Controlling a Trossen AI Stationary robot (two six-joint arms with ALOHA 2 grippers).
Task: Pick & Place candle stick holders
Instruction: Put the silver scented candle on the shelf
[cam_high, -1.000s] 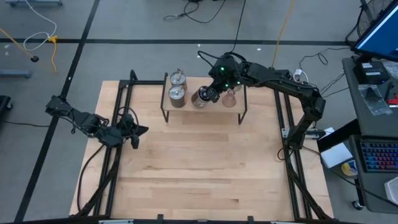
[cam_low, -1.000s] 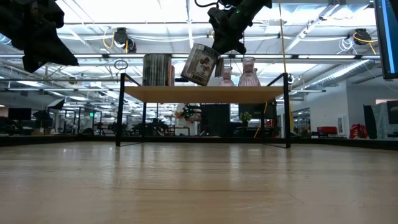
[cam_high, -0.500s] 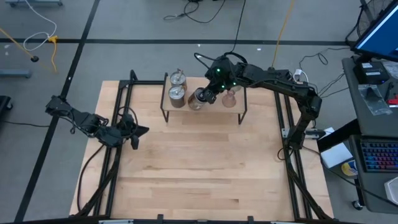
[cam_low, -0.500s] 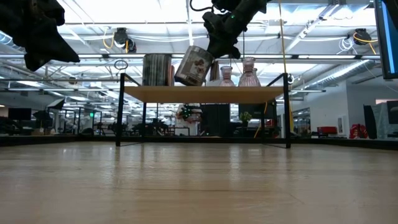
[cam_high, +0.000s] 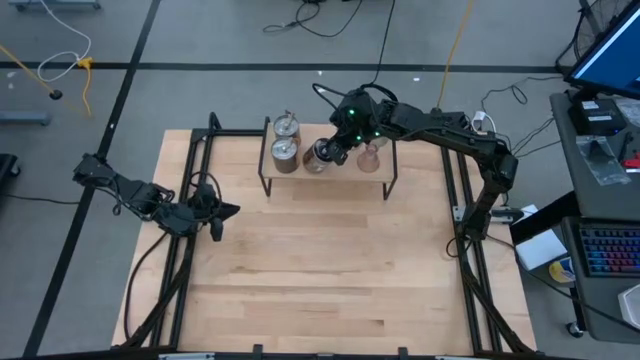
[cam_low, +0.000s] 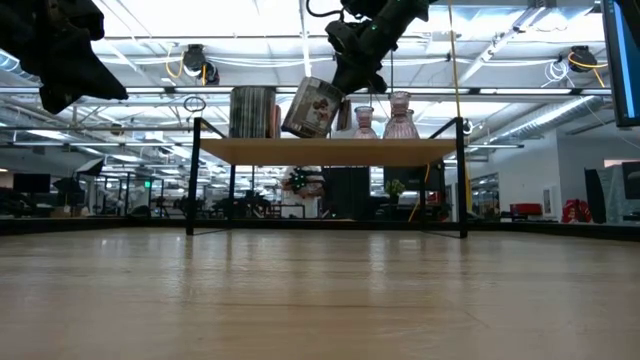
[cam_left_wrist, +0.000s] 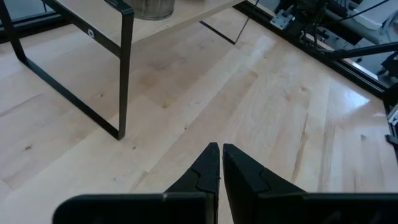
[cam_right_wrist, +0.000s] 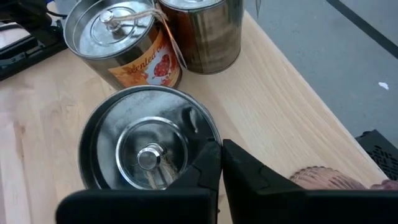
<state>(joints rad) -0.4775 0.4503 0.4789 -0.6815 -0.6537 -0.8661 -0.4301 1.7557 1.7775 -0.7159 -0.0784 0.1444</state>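
Observation:
A small wooden shelf (cam_high: 345, 177) on black legs stands at the table's far middle. Two round metal candle stick holders (cam_high: 286, 126) (cam_high: 285, 151) stand on its left end, and pink glass ones (cam_high: 370, 156) stand on its right part. My right gripper (cam_high: 336, 150) is shut on a third metal holder (cam_low: 312, 107), which hangs tilted just over the shelf between those groups. My left gripper (cam_high: 232, 208) hovers shut and holding nothing above the table's left side, also seen in the left wrist view (cam_left_wrist: 221, 151). My right gripper pinches the metal holder's upper rim (cam_right_wrist: 210, 138) between its two fingers, one over the recessed top and one outside the wall. The fingers slant down from the table's far right. The holder hangs tilted below them (cam_low: 312, 107); whether its lower edge touches the shelf, I cannot tell.
The shelf's black legs (cam_left_wrist: 124, 68) stand to the right of my left gripper. Black rails (cam_high: 470, 290) run along the table's left and right sides. Bare wood (cam_high: 320, 270) lies in front of the shelf. A desk with a monitor (cam_high: 610, 50) stands right of the table.
My right gripper has carried the tilted metal holder a little toward the table's left, closer to the two standing metal holders, and then held still. The holder keeps its tilt.

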